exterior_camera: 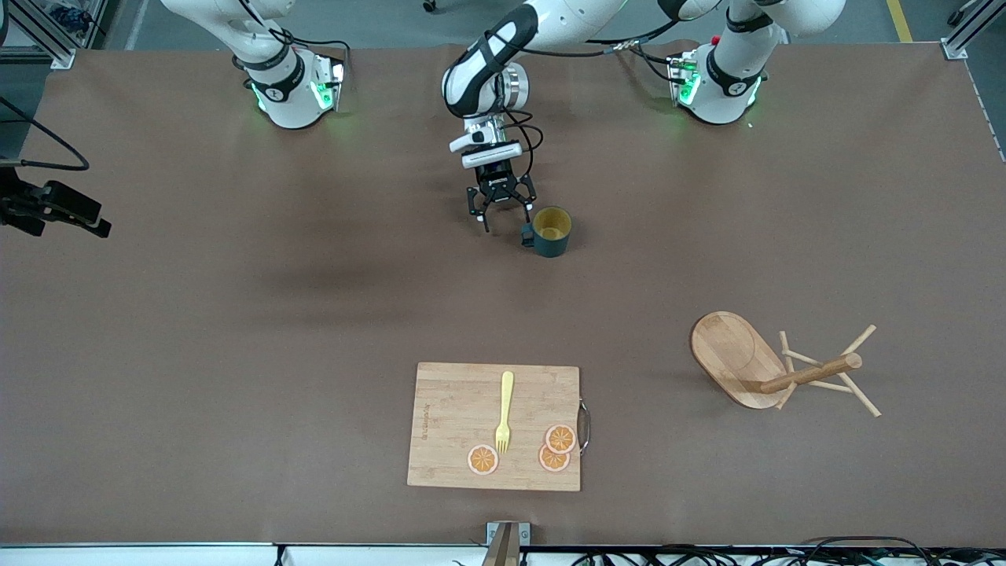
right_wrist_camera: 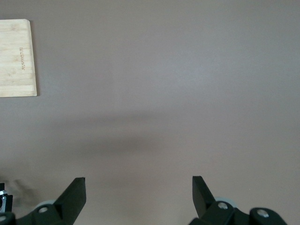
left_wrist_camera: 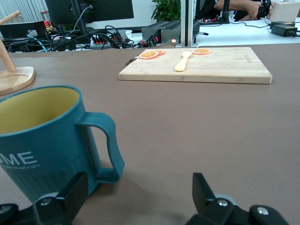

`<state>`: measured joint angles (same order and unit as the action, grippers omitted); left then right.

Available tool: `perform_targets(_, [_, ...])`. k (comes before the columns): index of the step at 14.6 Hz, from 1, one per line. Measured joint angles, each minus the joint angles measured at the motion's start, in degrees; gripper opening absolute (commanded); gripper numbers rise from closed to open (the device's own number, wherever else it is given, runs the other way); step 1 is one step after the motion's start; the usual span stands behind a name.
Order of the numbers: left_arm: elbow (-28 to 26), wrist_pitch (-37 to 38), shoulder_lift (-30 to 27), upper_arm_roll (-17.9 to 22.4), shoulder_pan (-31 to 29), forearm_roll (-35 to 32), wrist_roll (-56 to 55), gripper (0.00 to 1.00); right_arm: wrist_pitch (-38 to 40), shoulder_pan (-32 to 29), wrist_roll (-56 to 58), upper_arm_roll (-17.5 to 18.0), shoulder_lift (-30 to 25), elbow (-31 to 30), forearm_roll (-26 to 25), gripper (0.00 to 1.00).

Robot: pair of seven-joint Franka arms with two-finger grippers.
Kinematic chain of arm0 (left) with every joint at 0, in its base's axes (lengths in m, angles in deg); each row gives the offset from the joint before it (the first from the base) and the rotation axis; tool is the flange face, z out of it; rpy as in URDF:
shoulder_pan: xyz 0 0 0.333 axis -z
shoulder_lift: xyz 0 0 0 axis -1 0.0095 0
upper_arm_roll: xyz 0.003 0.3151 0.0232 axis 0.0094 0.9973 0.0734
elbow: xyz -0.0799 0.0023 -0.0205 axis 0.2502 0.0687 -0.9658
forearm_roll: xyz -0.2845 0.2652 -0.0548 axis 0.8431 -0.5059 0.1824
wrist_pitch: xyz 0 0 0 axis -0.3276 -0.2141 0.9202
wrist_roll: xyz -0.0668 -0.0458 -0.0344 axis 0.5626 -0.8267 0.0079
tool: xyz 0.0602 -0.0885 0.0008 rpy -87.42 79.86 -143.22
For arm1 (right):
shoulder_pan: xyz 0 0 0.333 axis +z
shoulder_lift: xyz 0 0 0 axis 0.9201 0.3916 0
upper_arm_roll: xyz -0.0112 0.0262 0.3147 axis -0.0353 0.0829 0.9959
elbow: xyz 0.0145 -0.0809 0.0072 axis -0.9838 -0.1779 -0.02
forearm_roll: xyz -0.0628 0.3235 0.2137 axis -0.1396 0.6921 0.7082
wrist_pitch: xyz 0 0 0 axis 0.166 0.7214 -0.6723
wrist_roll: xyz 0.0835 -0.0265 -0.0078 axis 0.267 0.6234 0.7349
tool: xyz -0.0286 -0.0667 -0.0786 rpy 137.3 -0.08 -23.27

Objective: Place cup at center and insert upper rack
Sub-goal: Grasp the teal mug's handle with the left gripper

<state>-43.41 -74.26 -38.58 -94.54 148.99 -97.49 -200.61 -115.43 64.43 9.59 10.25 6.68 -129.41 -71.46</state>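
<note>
**A:** Where did you have the left arm?

**B:** You had it reaching from its base toward the middle of the table (exterior_camera: pixel 236 314), forearm bent down and wrist pointing out across the tabletop. The left hand (exterior_camera: pixel 501 212) sat low, just beside the cup (exterior_camera: pixel 550 232), on the handle's side. Its fingers (left_wrist_camera: pixel 70 194) stood apart with nothing between them; in the left wrist view the cup's handle lay just inside one finger, and whether it touched, you couldn't tell.

**A:** And the cup itself?

**B:** It stood upright on the table, yellowish inside showing, handle turned toward the left hand.

**A:** The upper rack?

**B:** The upper rack (exterior_camera: pixel 778 365) stood upright toward the left arm's end of the table, nearer the front camera than the cup, and well apart from it. Its oval base lay flat on the table, with post and pegs rising above it.

**A:** The right arm?

**B:** You had it waiting. The right hand (right_wrist_camera: pixel 139 197) hung high over bare table, fingers spread and empty.
</note>
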Motion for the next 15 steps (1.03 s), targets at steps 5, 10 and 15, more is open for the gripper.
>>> perform_targets(5, [0.7, 0.0, 0.2, 0.5, 0.0, -0.8, 0.7, 0.77, 0.0, 0.0, 0.0, 0.0, 0.0, 0.0, 0.0, 1.00])
perform_targets(10, [0.9, 0.1, 0.5, 1.4, 0.0, -1.0, 0.8, 0.77, 0.0, 0.0, 0.0, -0.1, 0.0, -0.1, 0.0, 1.00])
perform_targets(15, [0.9, 0.1, 0.8, 2.1, 0.0, -1.1, 0.8, 0.64, 0.1, 0.0, 0.0, -0.2, 0.0, -0.2, 0.0, 1.00])
